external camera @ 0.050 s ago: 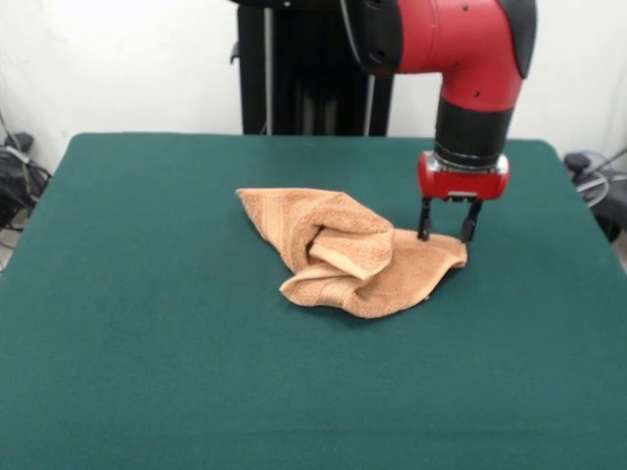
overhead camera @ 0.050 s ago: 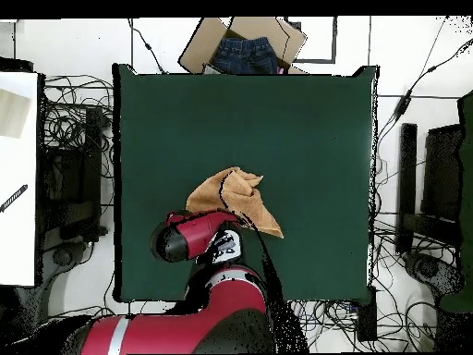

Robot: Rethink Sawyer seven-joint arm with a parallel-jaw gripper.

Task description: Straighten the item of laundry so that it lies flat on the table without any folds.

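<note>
The item of laundry (external camera @ 0.050 s ago: 353,250), a light orange-tan towel, lies crumpled near the middle of the dark green table (external camera @ 0.050 s ago: 147,313), with thick folds bunched at its centre. One corner points to the far left, and a flatter flap spreads to the right. My gripper (external camera @ 0.050 s ago: 447,235) stands upright over that right flap's far edge. It is open, and its black fingertips (external camera @ 0.050 s ago: 424,231) are down at the cloth with nothing held between them. In the overhead view the towel (overhead camera @ 0.050 s ago: 238,196) shows partly under the red arm (overhead camera @ 0.050 s ago: 189,233), which hides the gripper.
A cardboard box holding blue jeans (overhead camera @ 0.050 s ago: 245,48) sits just beyond the table's far edge in the overhead view. Cables and black equipment (overhead camera @ 0.050 s ago: 443,176) line both sides, and a white surface (overhead camera @ 0.050 s ago: 18,176) is at the left. Green table (overhead camera @ 0.050 s ago: 296,120) surrounds the towel.
</note>
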